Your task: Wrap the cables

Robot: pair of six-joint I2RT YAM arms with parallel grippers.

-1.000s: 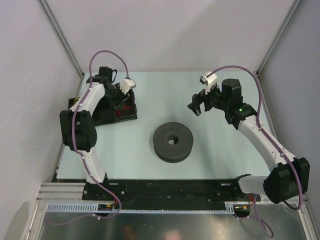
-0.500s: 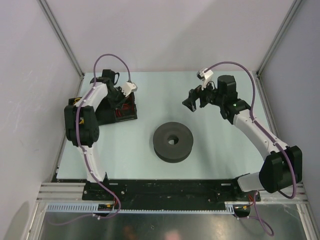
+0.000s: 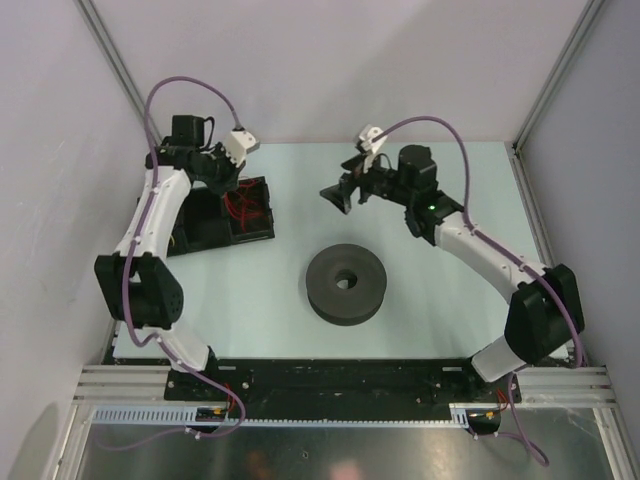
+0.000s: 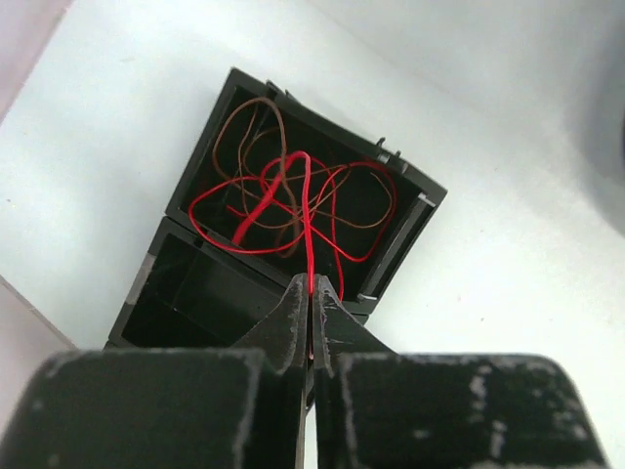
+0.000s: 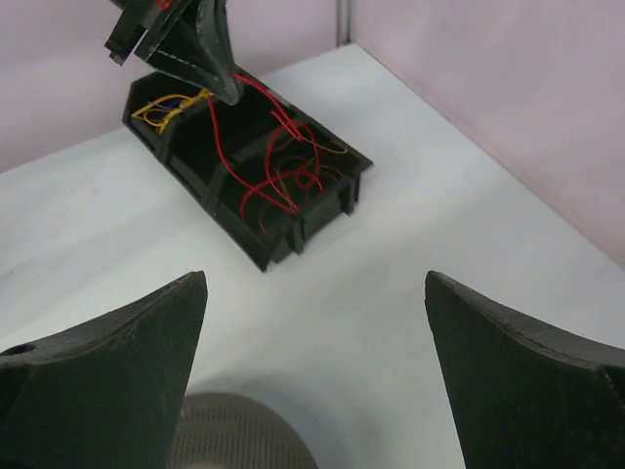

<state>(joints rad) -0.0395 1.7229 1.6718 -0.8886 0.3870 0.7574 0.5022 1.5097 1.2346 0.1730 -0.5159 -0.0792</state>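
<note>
A black compartment box (image 3: 250, 215) sits at the back left and holds a tangle of thin red wire (image 4: 293, 210). My left gripper (image 4: 312, 285) hangs above the box, shut on one strand of the red wire that runs down into the tangle. The same strand shows in the right wrist view (image 5: 217, 137), hanging from the left gripper (image 5: 210, 83). The dark grey round spool (image 3: 346, 284) lies flat at mid-table, empty. My right gripper (image 3: 338, 195) is open and empty, in the air between the box and the spool, facing the box (image 5: 254, 176).
A second box compartment holds yellow wire (image 5: 166, 107). Another dark compartment (image 4: 195, 293) lies nearer the left gripper. Purple arm cables arch over both arms. Walls close in on the left, back and right.
My left gripper has risen from inside the box, pulling a red strand up with it. My right arm has swung left toward the box, gripper still open.
</note>
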